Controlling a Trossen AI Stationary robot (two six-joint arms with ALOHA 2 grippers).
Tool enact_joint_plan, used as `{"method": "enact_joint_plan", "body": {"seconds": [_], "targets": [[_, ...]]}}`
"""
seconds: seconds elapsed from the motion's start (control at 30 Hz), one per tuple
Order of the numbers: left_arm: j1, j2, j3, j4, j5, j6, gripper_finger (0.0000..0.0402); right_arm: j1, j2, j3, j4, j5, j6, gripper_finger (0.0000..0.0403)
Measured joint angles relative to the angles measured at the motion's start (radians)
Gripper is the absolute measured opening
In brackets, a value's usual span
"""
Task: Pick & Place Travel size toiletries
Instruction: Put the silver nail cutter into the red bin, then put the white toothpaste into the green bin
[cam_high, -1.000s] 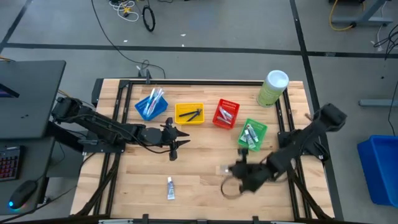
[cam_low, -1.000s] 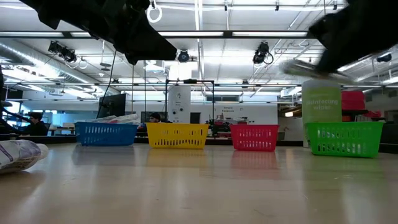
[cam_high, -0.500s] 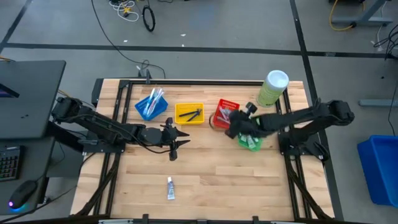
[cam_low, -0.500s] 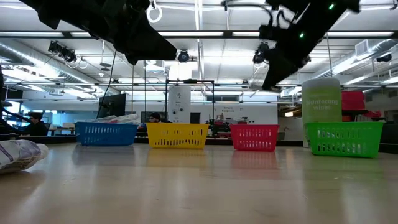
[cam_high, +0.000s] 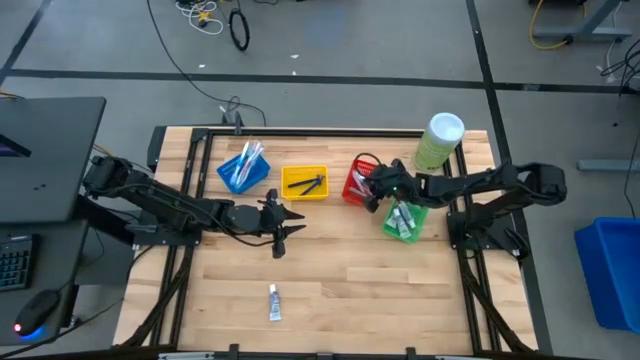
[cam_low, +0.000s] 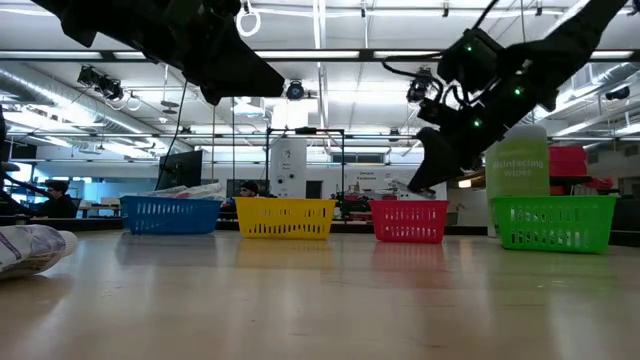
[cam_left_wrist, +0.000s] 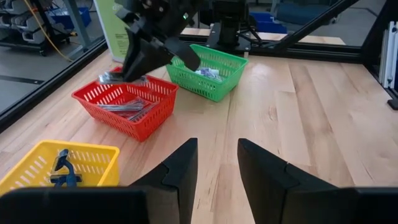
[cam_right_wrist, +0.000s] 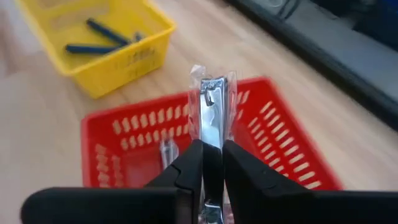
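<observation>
Swung across from the table's near side, the right gripper (cam_right_wrist: 211, 163) now hangs over the red bin (cam_high: 362, 184), fingers clamped on a wrapped nail clipper (cam_right_wrist: 212, 118), ready to drop; left gripper (cam_left_wrist: 214, 163) waits apart, beside the yellow bin (cam_high: 304, 181)

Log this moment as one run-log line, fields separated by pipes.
right end effector: holding wrapped nail clipper over red bin | left end effector: open, idle mid-table | tube: on table
</observation>
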Motion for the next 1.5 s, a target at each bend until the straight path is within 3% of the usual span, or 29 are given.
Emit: {"method": "enact_joint_plan", "body": {"seconds": [0.37, 0.5, 0.8, 1.0, 1.13, 1.27, 1.4, 1.5], "targets": [[0.000, 0.000, 0.000, 0.000, 0.005, -0.005, 0.0124, -0.015, 0.032, -0.011, 0.071, -0.021, -0.041, 0.0153], [0.000, 0.000, 0.000, 0.000, 0.072, -0.049, 0.0124, -0.002, 0.032, -0.011, 0.158, -0.073, -0.049, 0.0175], [-0.019, 0.000, -0.001, 0.090, 0.158, -0.079, 0.0125, 0.057, 0.032, -0.011, 0.396, -0.219, -0.145, 0.0194], [-0.082, 0.000, 0.067, 0.087, 0.151, -0.132, 0.0141, 0.066, 0.032, -0.011, 0.432, -0.229, -0.224, 0.0187], [-0.136, 0.000, 0.183, -0.098, 0.052, -0.133, 0.0150, 0.060, 0.032, -0.011, 0.432, -0.227, -0.245, 0.0175], [-0.162, 0.034, 0.320, -0.380, -0.055, -0.285, 0.0159, 0.050, 0.032, -0.011, 0.441, -0.227, -0.291, 0.0165], [-0.179, 0.126, 0.449, -0.629, -0.027, -0.489, 0.0166, 0.040, 0.032, -0.011, 0.475, -0.227, -0.311, 0.0158], [-0.195, 0.215, 0.520, -0.770, 0.077, -0.599, 0.0169, 0.030, 0.031, -0.010, 0.528, -0.227, -0.319, 0.0154]]}}
